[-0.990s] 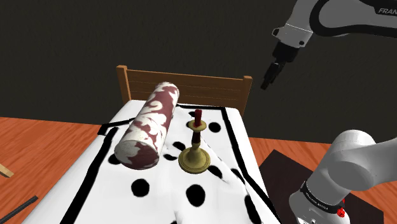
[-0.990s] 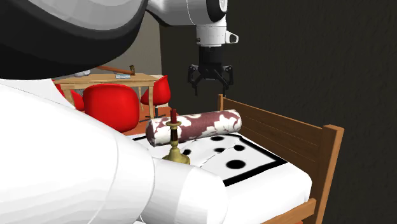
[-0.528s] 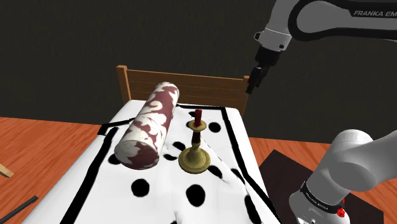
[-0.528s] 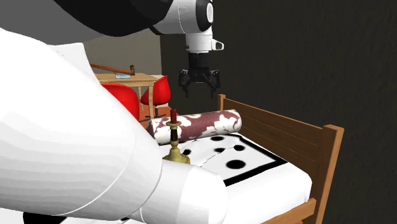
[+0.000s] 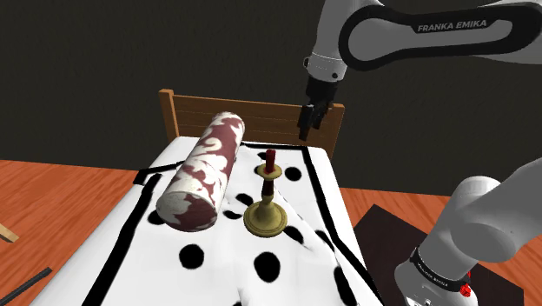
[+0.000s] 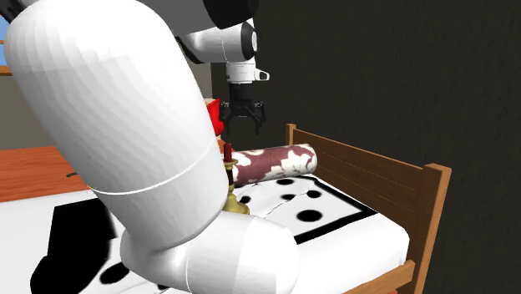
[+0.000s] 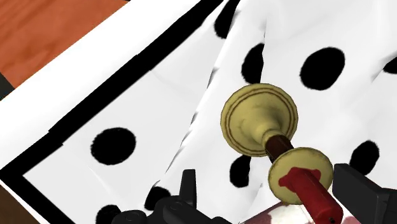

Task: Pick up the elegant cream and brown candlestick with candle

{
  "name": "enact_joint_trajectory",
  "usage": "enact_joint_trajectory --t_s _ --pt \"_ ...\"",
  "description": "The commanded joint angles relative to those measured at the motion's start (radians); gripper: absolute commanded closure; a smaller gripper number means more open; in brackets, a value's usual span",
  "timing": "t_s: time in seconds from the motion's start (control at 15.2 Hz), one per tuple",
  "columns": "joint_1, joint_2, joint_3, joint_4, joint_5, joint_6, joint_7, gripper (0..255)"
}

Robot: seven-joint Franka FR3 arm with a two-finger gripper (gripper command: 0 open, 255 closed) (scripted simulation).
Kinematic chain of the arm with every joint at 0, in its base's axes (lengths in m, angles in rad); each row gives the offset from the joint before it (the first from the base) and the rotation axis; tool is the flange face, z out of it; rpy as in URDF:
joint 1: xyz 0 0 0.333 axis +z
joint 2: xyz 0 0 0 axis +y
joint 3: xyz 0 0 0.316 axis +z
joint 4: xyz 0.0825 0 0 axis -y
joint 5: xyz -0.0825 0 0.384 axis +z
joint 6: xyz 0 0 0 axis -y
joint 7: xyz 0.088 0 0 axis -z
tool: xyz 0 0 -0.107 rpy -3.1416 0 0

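Observation:
A cream-gold candlestick (image 5: 265, 207) with a dark red candle (image 5: 270, 158) stands upright near the middle of the white, black-spotted bed cover (image 5: 287, 252). My gripper (image 5: 306, 129) hangs open in the air above and behind it, in front of the headboard. In the second exterior view the gripper (image 6: 244, 117) hovers over the candle (image 6: 227, 152), well apart from it. The wrist view looks down on the candlestick's round base (image 7: 259, 119) and candle (image 7: 313, 193), with the black fingers (image 7: 188, 184) wide apart on either side and touching nothing.
A maroon-and-white bolster (image 5: 205, 169) lies beside the candlestick toward the shoulder view's left. The wooden headboard (image 5: 252, 116) rises behind the gripper. A wood floor (image 5: 52, 200) surrounds the bed; a dark mat (image 5: 386, 236) lies by my stand. My own arm (image 6: 125, 150) hides much of the second exterior view.
The arm has swung toward the shoulder view's left and lower, bringing the gripper from high at the right to above the headboard near the candle. The fingers stay open; the candlestick has not moved.

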Motion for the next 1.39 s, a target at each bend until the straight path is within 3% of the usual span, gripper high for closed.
enact_joint_trajectory --t_s 0.0,0.46,1.06,1.12,1.32 --pt "0.007 0.080 0.030 0.056 -0.006 0.008 0.030 0" --pt "0.041 0.328 0.120 0.238 -0.052 0.013 0.137 0" --pt "0.043 0.342 0.122 0.150 -0.055 0.114 0.140 0" --pt "0.043 0.339 0.122 0.147 -0.055 0.114 0.140 255" --pt "0.043 0.340 0.122 0.148 -0.055 0.114 0.140 255"
